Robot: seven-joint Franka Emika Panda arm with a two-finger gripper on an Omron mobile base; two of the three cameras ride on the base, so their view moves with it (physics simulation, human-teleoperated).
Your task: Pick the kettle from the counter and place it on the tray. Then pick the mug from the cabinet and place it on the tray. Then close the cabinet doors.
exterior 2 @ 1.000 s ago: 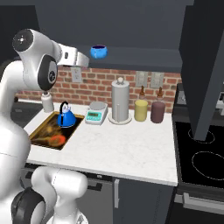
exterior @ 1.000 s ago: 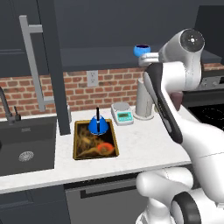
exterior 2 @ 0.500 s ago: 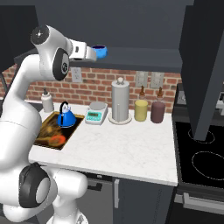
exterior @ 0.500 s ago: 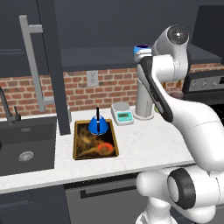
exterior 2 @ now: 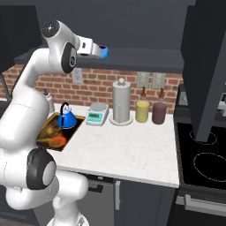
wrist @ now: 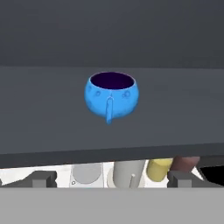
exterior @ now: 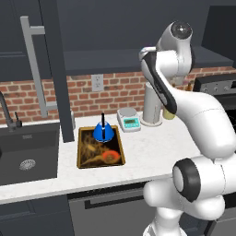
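At the far left of the left base view, a tall dark charcoal panelled cabinet door [exterior: 44, 69] with a long silver bar handle is swung open, so that the dark inner shelf of the charcoal wall cabinet [exterior: 115, 57] can be reached. Below it, on the white marbled stone counter [exterior: 152, 152], the rectangular dark tray with a golden-brown rim [exterior: 82, 147] is seen, and the squat bright blue kettle with its black arched handle [exterior: 103, 132] is already stood on the tray's far end, so the first step can be judged done. Further right, the two-finger gripper [wrist: 111, 177] is raised to shelf height and aimed along the shelf. Its dark tips are spread wide with nothing between them, presumably to leave room for the cup. The small bright blue mug with a dark inside [wrist: 112, 97] is stood upright on the shelf ahead, apart from the tips, its little handle turned toward the hand.
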